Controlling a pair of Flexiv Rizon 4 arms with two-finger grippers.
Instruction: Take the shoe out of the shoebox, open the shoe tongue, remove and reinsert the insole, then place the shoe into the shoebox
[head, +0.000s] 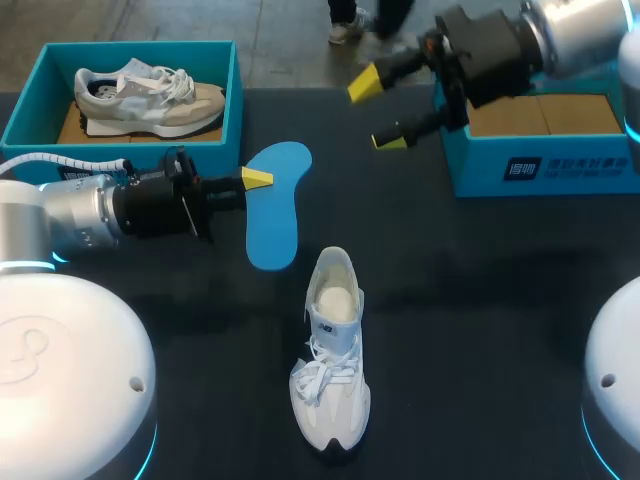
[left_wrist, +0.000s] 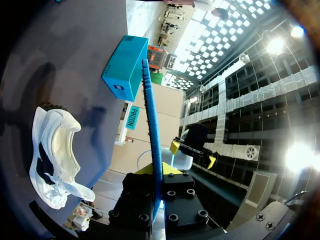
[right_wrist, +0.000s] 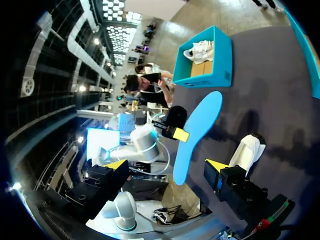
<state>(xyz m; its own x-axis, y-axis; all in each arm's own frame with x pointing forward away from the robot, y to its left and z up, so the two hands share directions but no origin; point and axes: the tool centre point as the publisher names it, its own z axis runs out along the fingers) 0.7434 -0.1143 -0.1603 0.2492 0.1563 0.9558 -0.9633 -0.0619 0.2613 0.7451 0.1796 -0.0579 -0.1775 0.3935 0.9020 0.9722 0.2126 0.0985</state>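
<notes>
The left pincer (head: 256, 180) comes in from the left of the frame and is clenched on the blue insole (head: 274, 206), gripping it by one long edge at its wider end. In the left wrist view the insole (left_wrist: 151, 125) shows edge-on, a thin blue line running straight out from between the two yellow tips of the left pincer (left_wrist: 156, 172), both pressed against it.

The right pincer (head: 378, 112) hangs at the upper right of the frame, its fingers spread wide and holding nothing, touching nothing. In its own wrist view the right pincer (right_wrist: 165, 165) has its yellow tips far apart, with the insole (right_wrist: 197, 131) ahead of them and apart from both.

The white shoe (head: 330, 365) lies on the dark table (head: 480, 300) in the lower middle of the frame, its opening turned toward the insole, laces loose, free of both pincers. The teal shoebox (head: 540, 165) stands at the upper right, under the right arm, its brown floor bare. A second teal box (head: 236, 95) at the upper left holds a grey and beige sneaker (head: 150, 95).
</notes>
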